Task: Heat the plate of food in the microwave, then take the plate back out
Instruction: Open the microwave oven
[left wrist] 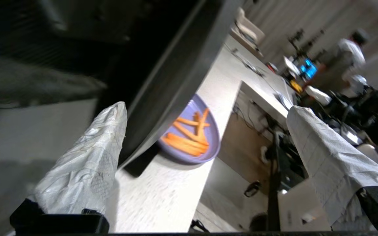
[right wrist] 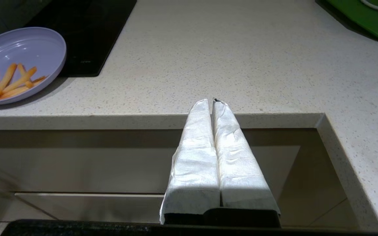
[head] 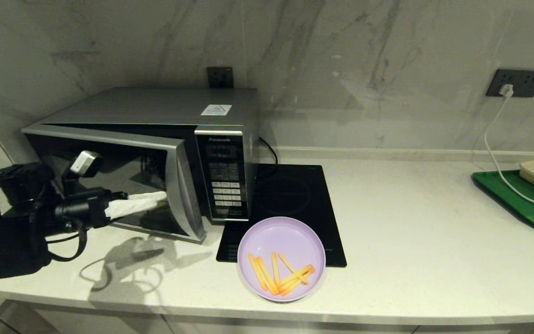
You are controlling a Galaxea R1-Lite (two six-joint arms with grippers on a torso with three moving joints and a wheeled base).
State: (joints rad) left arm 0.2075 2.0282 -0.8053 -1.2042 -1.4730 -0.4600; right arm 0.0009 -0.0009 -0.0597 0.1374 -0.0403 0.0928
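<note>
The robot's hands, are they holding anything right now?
No. The left gripper is open at the microwave door edge; the right gripper is shut, empty.

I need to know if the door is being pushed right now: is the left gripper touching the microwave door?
Cannot tell. In the head view the left gripper overlaps the microwave door; in the left wrist view one finger sits beside the door edge, contact unclear.

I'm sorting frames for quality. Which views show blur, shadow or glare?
Left wrist view: the microwave door edge and background room are smeared, the plate of food soft. Head view: the left claw casts a hard shadow on the counter. Right wrist view: sharp, mild sheen on the right claw.
</note>
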